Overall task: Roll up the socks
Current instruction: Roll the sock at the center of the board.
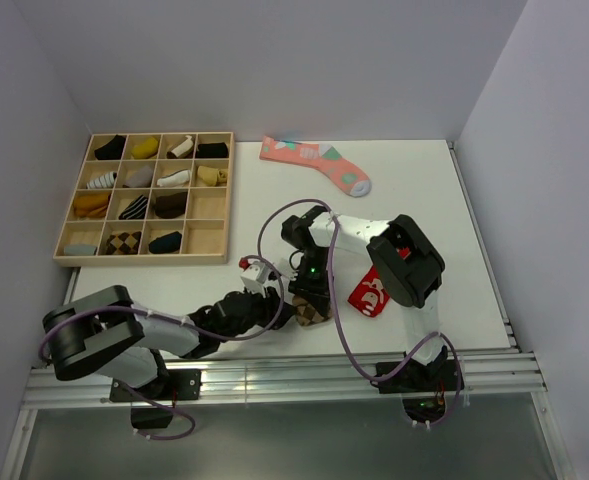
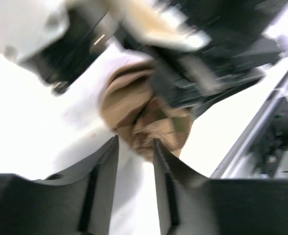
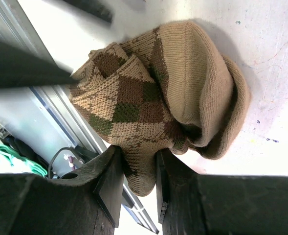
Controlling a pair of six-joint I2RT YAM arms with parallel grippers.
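Low centre in the overhead view, the bunched argyle sock (image 1: pixel 312 311) lies on the tabletop (image 1: pixel 424 200), right fingers (image 3: pixel 109 176) pinching its edge, likely to stop it unrolling; left fingers (image 2: pixel 107 166) sit narrowly parted at its tip, grip impossible to tell.

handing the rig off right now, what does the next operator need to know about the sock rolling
Right gripper: shut on an edge of the argyle sock.
Left gripper: fingertips at the sock, narrow gap; the view is blurred, so its grip is unclear.
Sock: a loose, bunched lump near the front edge of the table, between both grippers.
Done: folded over itself.
Left: tighten it into a neat roll.
Red sock and pink sock lie flat, unrolled.
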